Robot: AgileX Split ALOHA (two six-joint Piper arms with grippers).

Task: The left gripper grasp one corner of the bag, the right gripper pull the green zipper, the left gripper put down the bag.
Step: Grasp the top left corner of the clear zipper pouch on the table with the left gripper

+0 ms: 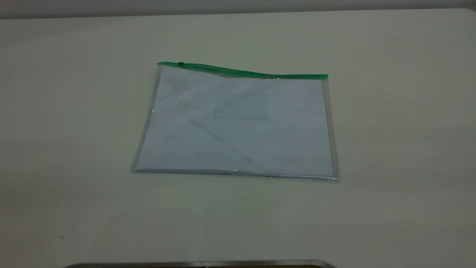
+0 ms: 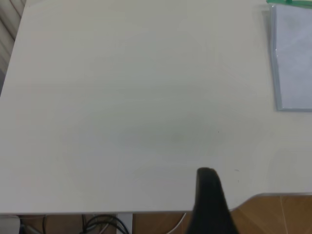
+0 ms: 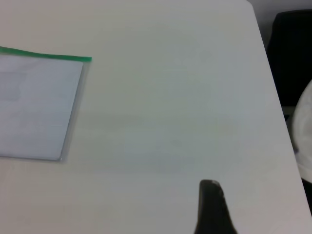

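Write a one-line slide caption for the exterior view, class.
Clear bag of white paper lies flat on the table, green zipper along its far edge, slider near the left end; neither arm is in view.

left hand (image 2: 210, 202): 1 black tapered finger | right hand (image 3: 212, 208): same

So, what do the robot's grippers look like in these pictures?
Very little shows. Each wrist view catches one black, tapered finger with a rounded tip: the left gripper's there, the right gripper's finger in its own view. No cables, markings or other parts are visible, and the exterior view shows neither arm.
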